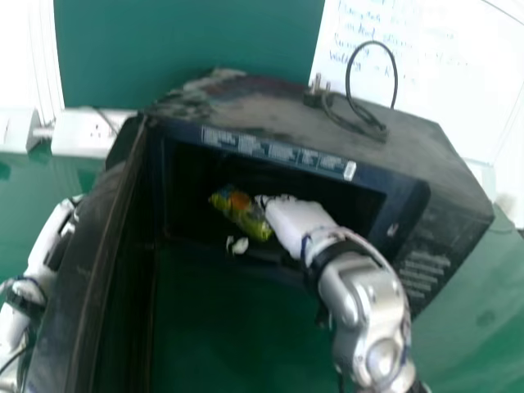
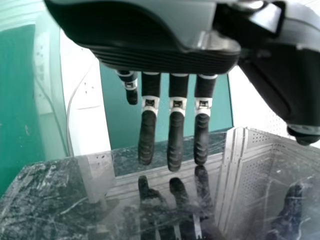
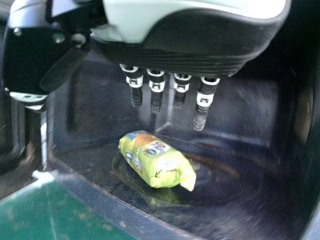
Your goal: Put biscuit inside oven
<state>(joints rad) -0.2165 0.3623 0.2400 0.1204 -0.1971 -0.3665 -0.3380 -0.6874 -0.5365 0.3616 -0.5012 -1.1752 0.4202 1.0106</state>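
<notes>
Resting inside oven [image 1: 270, 110]: biscuit [image 3: 156, 161] | below, near right robot hand [image 1: 296, 219] | fingers [image 3: 204, 100] straight

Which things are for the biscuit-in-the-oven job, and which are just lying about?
For the job:
- biscuit packet, lying inside
- microwave oven and its open door
- right hand, above the packet
- left hand, beside the door

Just about:
- power cable, on top
- wall sockets
- whiteboard
</notes>
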